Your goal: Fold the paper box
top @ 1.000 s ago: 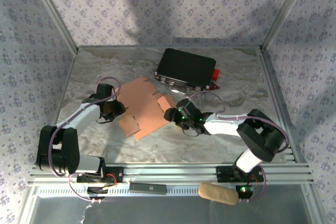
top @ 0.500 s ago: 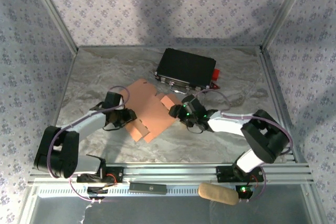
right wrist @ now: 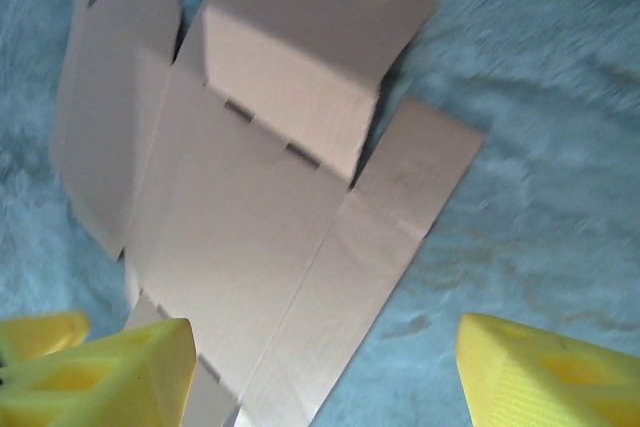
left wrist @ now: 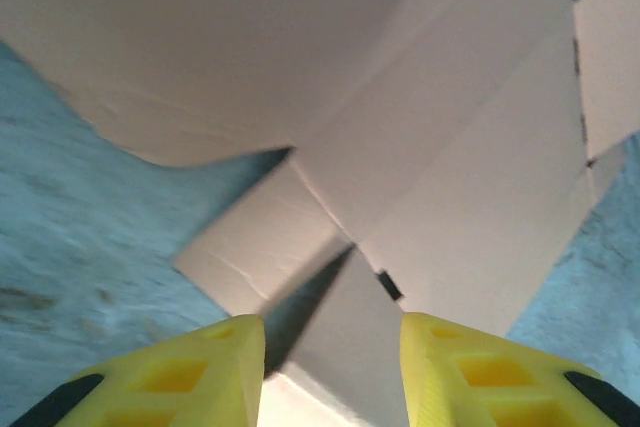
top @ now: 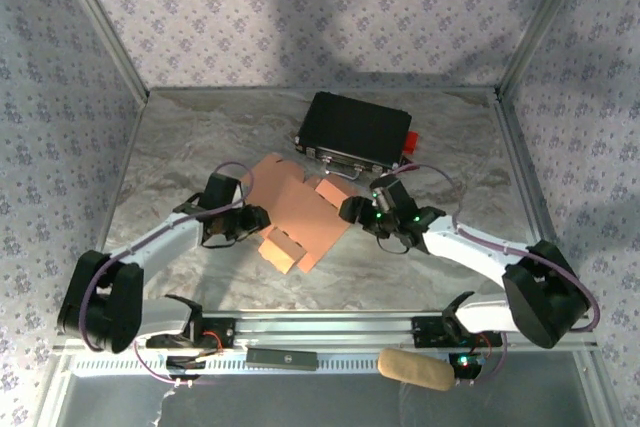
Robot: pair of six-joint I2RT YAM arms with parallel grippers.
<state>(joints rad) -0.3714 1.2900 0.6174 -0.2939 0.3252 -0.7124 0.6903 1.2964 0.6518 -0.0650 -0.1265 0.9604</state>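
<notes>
1 paper box (top: 298,209); left pincer (top: 257,219), right pincer (top: 351,210) flank it.

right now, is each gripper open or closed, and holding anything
left gripper: open, holding nothing
right gripper: open, above the paper box, holding nothing

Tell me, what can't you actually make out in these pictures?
Top view: whether the left gripper touches the paper box; too small.
Left wrist view: the box's outline, cut off by the frame's edges.
Right wrist view: the box's near corner, behind a finger of the right gripper.
Top view: what the red part beside the black case is; too small.
</notes>
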